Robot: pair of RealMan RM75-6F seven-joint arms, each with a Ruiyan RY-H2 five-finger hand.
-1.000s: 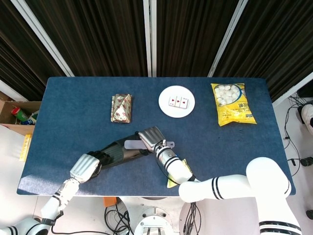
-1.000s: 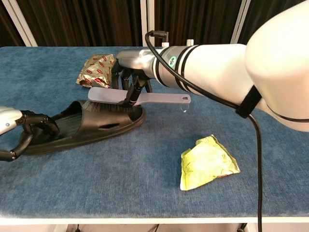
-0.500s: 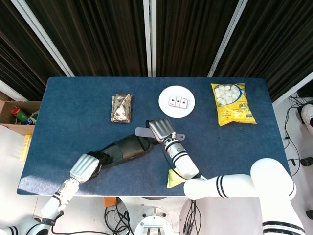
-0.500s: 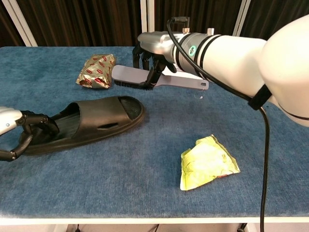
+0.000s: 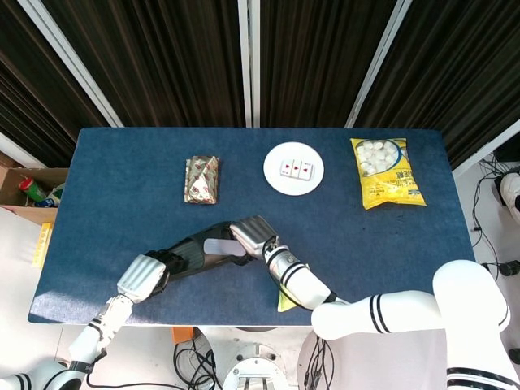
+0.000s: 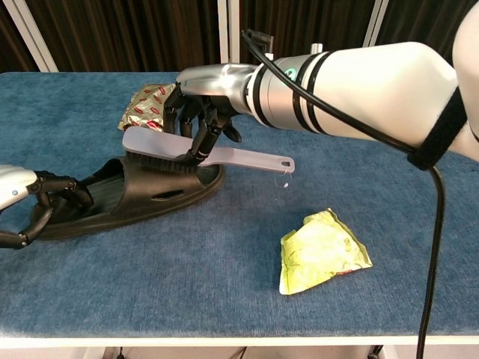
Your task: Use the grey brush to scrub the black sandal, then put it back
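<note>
The black sandal (image 6: 127, 196) lies on the blue table, toe pointing right; in the head view the sandal (image 5: 199, 253) sits near the front left. My left hand (image 6: 34, 206) grips its heel end, and the same left hand (image 5: 144, 278) shows at the sandal's lower left from above. My right hand (image 6: 202, 112) holds the grey brush (image 6: 194, 153) by the neck, next to its head. The bristles press on the sandal's strap and toe area. From above, my right hand (image 5: 253, 236) covers most of the brush (image 5: 218, 244).
A crumpled yellow wrapper (image 6: 322, 250) lies front right of the sandal. A red-patterned foil packet (image 5: 201, 179) sits behind it. A white plate (image 5: 293, 168) with cards and a yellow snack bag (image 5: 387, 172) lie at the back right.
The right hand lifted the brush off the sandal toward the back right, then brought it back down onto the sandal's strap. The left hand stayed on the heel.
</note>
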